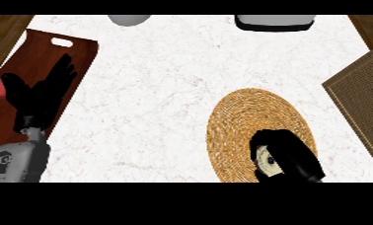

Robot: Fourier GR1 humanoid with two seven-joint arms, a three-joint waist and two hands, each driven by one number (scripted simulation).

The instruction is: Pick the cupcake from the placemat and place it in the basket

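Near right, the right hand (293,156) curls round the cupcake (269,163) on the round woven placemat (241,115), seemingly gripping it to lift. The basket (355,95) lies farther right. The left hand (44,91) rests open at the left, out of the way.

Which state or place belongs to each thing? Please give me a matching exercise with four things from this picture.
Things:
1. left hand
2. right hand
3. placemat
4. wooden board

Descriptions:
A. tan, round, under the right hand
B. brown, with a handle slot
C. curled round the cupcake, over the placemat
D. open, fingers straight

Pairs: 1-D, 2-C, 3-A, 4-B.
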